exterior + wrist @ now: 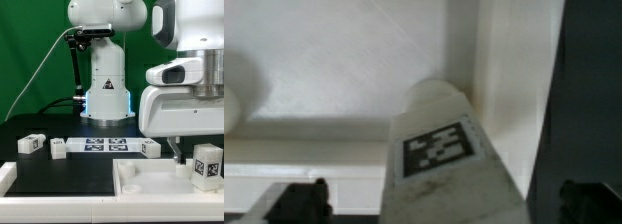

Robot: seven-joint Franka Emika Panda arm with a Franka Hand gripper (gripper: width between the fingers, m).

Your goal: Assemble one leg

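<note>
A leg [208,165], a small white block with a black-and-white tag, stands on end at the large white tray-like part's [140,185] corner on the exterior view's right. My gripper [192,155] is lowered around this leg. In the wrist view the leg [452,150] sits between my two dark fingertips [299,202], with a gap on each side, so the gripper [443,202] is open and straddles it. The tray's raised rim [509,60] runs beside the leg. Three more legs lie on the black table: two on the left [32,144], [58,149] and one mid-right [150,148].
The marker board [105,145] lies flat in the middle of the table in front of the arm's base [105,95]. Another white part [5,178] pokes in at the exterior view's lower left. A cable hangs behind on the left.
</note>
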